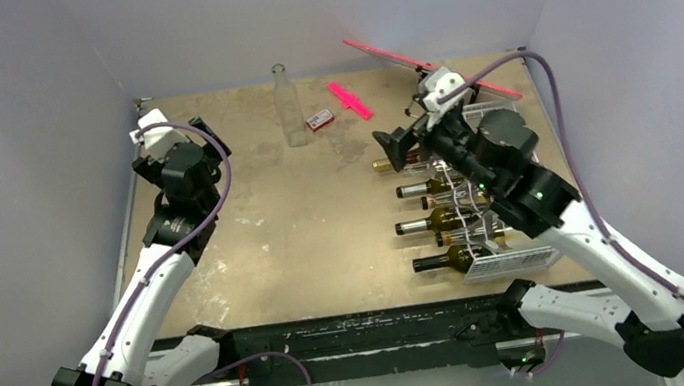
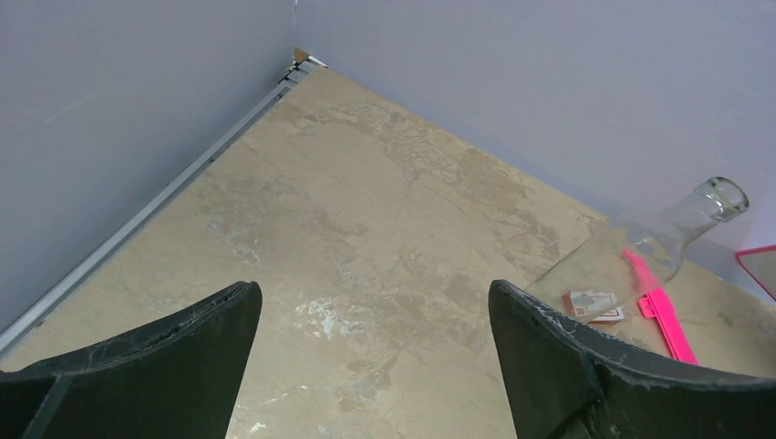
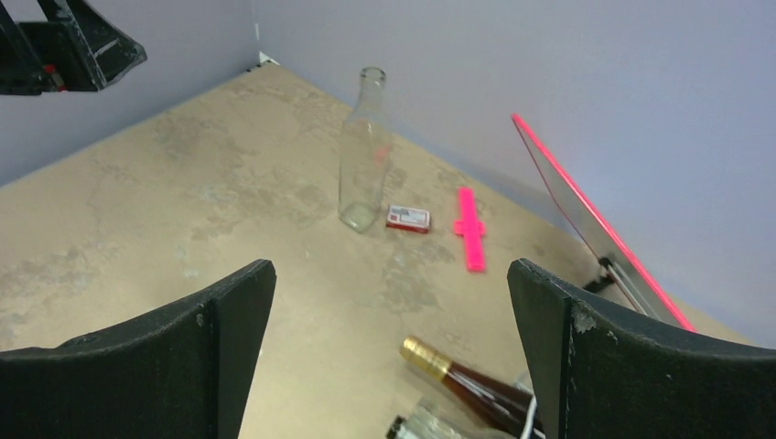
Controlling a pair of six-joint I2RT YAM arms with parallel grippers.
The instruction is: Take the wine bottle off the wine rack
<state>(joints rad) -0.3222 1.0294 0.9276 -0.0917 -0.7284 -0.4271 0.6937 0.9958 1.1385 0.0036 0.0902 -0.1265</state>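
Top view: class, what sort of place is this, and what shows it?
Probably a robot lab cell: left arm and right arm bolted to a walled-in table, with staged props: a wine rack and a glass bottle.

Nothing written can be read in any view: no text, brand, number or sign. The small red and white box (image 3: 407, 219) lying just beside the clear glass bottle (image 3: 361, 155) has some print on its top face, but it is too small and blurred to make out. The wine bottles (image 1: 443, 259) lying in the wine rack (image 1: 519, 259) show no legible labels.
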